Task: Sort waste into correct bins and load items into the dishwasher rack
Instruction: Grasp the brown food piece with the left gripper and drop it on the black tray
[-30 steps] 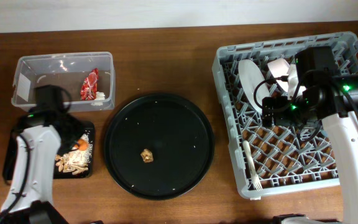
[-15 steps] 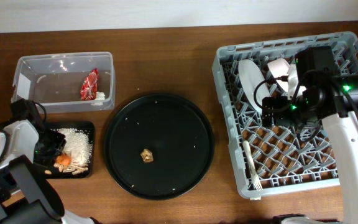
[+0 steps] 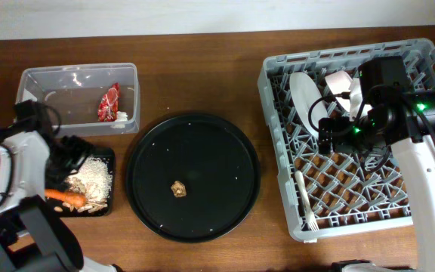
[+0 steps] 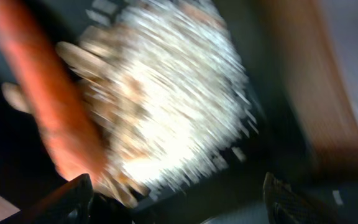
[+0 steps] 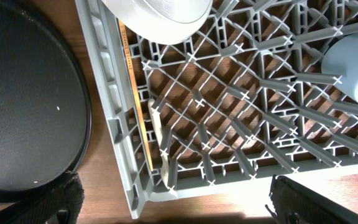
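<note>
Two sets of fingers: both spread wide, neither holding anything.
Left fingers: in a blurred wrist view, hanging low over the shallow black tray, above the rice.
Carrot: lies in the black tray, beside the rice and scraps.
Clear tub: holds the red wrapper and the white tissue.
Brown lump: alone on the round black tray, well apart from both arms.
Right fingers: over the rack, near its wall.
Rack contents: plate, white cup, fork; the chopstick lies along the wall.
Surface: brown wood.
</note>
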`<state>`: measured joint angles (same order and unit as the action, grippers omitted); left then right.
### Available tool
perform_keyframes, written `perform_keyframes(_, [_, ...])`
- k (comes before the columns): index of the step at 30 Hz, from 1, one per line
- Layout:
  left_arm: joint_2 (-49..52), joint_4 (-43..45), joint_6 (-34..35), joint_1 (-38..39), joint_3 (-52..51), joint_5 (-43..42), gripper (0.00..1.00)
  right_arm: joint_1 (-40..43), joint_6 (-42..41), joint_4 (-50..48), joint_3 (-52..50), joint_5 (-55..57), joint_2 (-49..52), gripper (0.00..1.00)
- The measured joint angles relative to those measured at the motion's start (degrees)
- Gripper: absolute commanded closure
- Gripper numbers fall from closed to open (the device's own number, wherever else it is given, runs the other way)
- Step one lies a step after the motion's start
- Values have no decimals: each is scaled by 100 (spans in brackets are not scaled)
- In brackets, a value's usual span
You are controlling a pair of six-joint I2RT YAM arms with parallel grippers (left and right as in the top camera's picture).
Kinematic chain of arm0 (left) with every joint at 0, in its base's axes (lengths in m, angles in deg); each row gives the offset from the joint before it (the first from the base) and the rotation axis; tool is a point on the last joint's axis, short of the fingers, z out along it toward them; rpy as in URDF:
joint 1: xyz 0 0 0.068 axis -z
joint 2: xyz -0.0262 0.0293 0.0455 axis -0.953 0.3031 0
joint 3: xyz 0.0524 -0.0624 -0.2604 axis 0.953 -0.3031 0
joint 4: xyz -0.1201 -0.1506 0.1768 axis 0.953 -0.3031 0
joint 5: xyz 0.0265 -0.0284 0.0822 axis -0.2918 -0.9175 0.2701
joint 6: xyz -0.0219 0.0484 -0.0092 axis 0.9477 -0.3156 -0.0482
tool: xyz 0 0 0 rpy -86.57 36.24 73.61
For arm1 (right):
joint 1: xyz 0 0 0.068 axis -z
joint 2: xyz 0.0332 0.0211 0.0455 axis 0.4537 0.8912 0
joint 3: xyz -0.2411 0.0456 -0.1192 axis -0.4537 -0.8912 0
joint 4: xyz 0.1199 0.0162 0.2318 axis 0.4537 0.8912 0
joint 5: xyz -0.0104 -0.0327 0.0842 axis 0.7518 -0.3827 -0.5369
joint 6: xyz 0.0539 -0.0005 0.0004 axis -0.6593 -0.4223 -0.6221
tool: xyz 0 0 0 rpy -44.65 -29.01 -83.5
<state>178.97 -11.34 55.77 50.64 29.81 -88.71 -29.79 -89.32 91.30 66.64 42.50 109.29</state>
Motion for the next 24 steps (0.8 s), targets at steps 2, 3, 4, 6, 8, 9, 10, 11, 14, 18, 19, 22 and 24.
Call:
perform_keyframes(2, [-105, -87, -177, 514, 9, -105, 13, 0, 4, 0, 0, 0, 0, 1])
perform_keyframes(3, [-120, -129, -227, 713, 11, -149, 7, 0, 2, 0, 0, -2, 0, 1])
perform_keyframes(4, [-122, -166, -273, 1016, 11, -184, 6, 0, -2, 2, 0, -2, 0, 1])
perform_keyframes(6, [-122, -179, -350, 1565, 4, -236, 3, 0, 0, 2, 0, 0, 0, 1])
perform_keyframes(8, [-122, -101, -413, 2308, -74, -275, 1, 0, 2, 0, 0, 0, 0, 1])
perform_keyframes(9, [-122, 26, -424, 2625, -173, -284, 1, 0, 4, 0, 0, 2, 0, 1])
perform_keyframes(10, [-120, 111, -433, 2855, -247, -295, 1, 0, 2, 4, 0, 0, 0, 1])
perform_keyframes(11, [-120, 232, -433, 3010, -326, -297, 1, 0, 2, -4, 0, -2, 0, 1])
perform_keyframes(14, [-120, 581, -433, 3598, -693, -299, 1, 0, 2, 0, 0, 0, 0, 1])
perform_keyframes(18, [-120, 997, -433, 3969, -1126, -297, 1, 0, 4, 2, 0, -2, 0, 1])
perform_keyframes(19, [-120, 1119, -433, 4022, -1211, -297, 2, 0, 4, 0, 0, -2, 0, 1])
perform_keyframes(22, [-120, 1421, -433, 4138, -1449, -297, 7, 0, 4, 2, 0, 0, 0, 1])
perform_keyframes(24, [-120, 1580, -426, 4172, -1609, -297, 11, 0, 2, 2, 0, 0, 0, 1])
